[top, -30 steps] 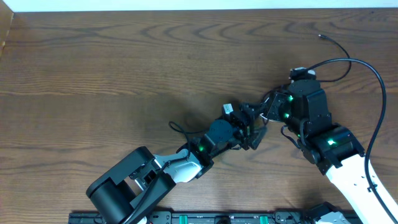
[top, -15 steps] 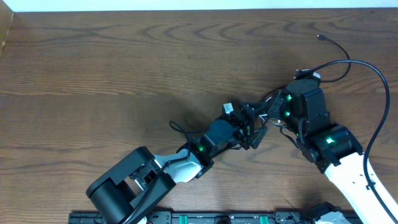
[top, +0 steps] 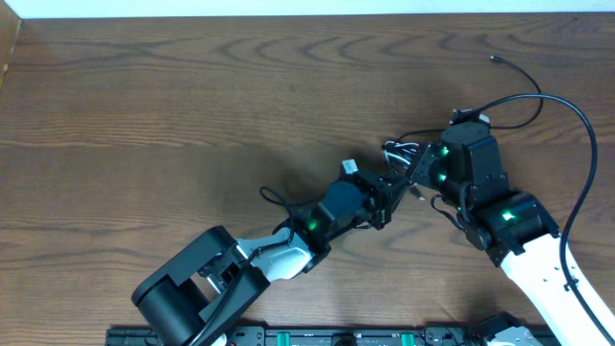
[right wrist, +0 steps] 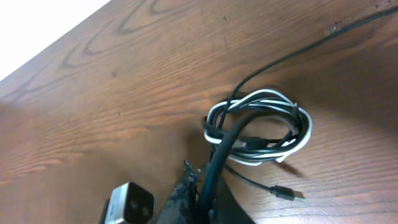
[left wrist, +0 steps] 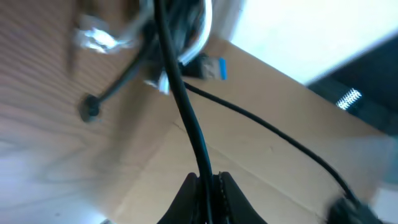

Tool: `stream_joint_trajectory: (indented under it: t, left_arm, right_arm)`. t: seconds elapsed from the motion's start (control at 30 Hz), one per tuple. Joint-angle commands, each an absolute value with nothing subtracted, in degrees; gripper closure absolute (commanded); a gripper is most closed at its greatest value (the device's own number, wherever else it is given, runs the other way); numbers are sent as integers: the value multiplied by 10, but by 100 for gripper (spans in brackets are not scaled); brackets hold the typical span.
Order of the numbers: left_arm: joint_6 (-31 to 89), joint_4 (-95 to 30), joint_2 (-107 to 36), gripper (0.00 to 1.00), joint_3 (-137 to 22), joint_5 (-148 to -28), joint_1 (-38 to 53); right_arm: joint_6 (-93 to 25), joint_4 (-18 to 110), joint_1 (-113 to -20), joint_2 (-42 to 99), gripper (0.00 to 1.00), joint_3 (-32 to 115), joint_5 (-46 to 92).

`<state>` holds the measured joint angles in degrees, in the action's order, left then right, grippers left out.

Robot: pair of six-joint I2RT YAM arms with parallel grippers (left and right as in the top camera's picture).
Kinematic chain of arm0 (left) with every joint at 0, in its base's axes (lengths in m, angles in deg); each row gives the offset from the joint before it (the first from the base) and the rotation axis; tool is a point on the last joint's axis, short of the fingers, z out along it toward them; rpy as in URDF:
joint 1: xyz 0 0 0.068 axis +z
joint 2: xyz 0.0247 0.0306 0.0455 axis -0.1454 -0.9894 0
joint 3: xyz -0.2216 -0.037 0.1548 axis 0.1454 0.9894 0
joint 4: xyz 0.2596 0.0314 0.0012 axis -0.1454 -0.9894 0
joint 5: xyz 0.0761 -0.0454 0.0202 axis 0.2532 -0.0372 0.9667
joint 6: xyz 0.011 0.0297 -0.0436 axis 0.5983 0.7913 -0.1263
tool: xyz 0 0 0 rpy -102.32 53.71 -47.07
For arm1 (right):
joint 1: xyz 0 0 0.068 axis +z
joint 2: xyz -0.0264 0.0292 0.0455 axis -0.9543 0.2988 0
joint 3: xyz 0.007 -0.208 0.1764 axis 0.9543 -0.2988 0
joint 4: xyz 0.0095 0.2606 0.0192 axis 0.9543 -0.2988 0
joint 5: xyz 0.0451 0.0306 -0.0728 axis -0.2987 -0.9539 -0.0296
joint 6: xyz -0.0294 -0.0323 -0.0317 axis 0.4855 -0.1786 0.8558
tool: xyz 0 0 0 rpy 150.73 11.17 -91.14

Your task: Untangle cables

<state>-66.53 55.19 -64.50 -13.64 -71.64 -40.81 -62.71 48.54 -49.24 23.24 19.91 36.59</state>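
Observation:
The cables (right wrist: 261, 127) hang as a small coil of white and black loops above the wooden table, seen in the overhead view as a bundle (top: 399, 149) between the two arms. My left gripper (left wrist: 205, 186) is shut on one black cable (left wrist: 186, 118) that runs up to the bundle, where a blue-tipped plug (left wrist: 214, 68) shows. My right gripper (right wrist: 202, 193) is shut on another black cable (right wrist: 227, 146) leading into the coil. From above, the left gripper (top: 387, 199) and right gripper (top: 416, 176) stand close together just below the bundle.
A thin black cable with a plug end (top: 497, 59) trails off to the upper right. A thicker black wire (top: 586, 125) arcs from the right arm. A loose small plug (right wrist: 283, 193) hangs near the coil. Part of the left arm (right wrist: 127, 202) sits beside my right fingers.
My left gripper has shut on a black cable. The bundle has shifted up and slightly left, so its white loops show above the grippers.

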Motion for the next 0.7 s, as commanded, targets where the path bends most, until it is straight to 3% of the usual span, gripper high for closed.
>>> stream_joint_trajectory:
  t: [0.0, 0.13, 0.27, 0.5, 0.67]
  left_arm:
    - [-597, 489, -648, 92, -134, -714, -390]
    - [-498, 421, -648, 92, -134, -743, -358]
    - [-355, 419, -642, 93, -134, -834, -307]
    - [-183, 393, -600, 92, -134, -994, -227]
    - [-46, 295, -510, 93, -134, -1018, -208]
  right_arm:
    - [-601, 483, -493, 229, 83, 210, 368]
    - [-573, 429, -493, 229, 50, 210, 374]
    - [-572, 362, -493, 229, 34, 210, 417]
    - [-574, 344, -493, 229, 24, 210, 432]
    - [-574, 360, -493, 229, 22, 210, 432]
